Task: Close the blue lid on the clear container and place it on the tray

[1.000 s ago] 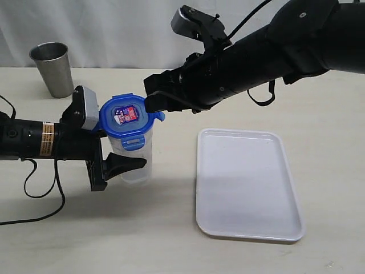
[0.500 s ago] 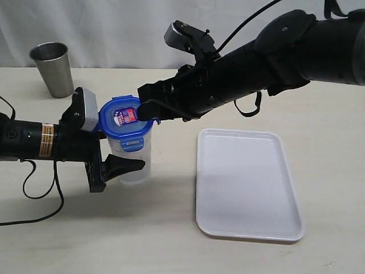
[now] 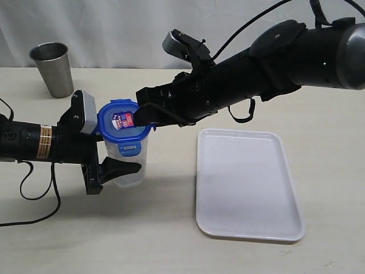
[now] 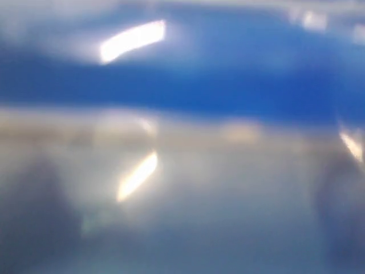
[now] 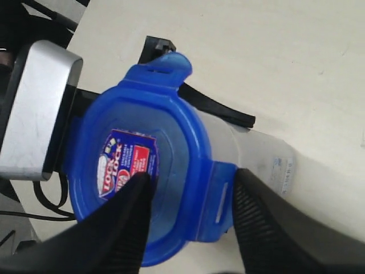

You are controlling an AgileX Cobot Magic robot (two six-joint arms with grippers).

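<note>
The clear container (image 3: 130,171) is held up off the table with the blue lid (image 3: 121,123) on its mouth, sticker side up. My left gripper (image 3: 121,164) reaches in from the left and is shut on the container's body. The left wrist view is a close blur of the blue lid (image 4: 188,85) above the clear container wall (image 4: 188,188). My right gripper (image 3: 144,116) straddles the lid's right edge, partly shut. In the right wrist view, one of its fingers (image 5: 122,228) lies over the blue lid (image 5: 171,148) by the sticker. The other finger stands outside a snap tab (image 5: 219,200). The white tray (image 3: 228,225) lies to the right.
A steel cup (image 3: 52,68) stands at the back left of the table. The left arm's cable (image 3: 40,197) loops over the table near the front left. The right arm stretches from the upper right above the tray's far end.
My right gripper has moved left and down over the lid. The lid and container top have shifted slightly left and lower. The left gripper keeps its hold.
</note>
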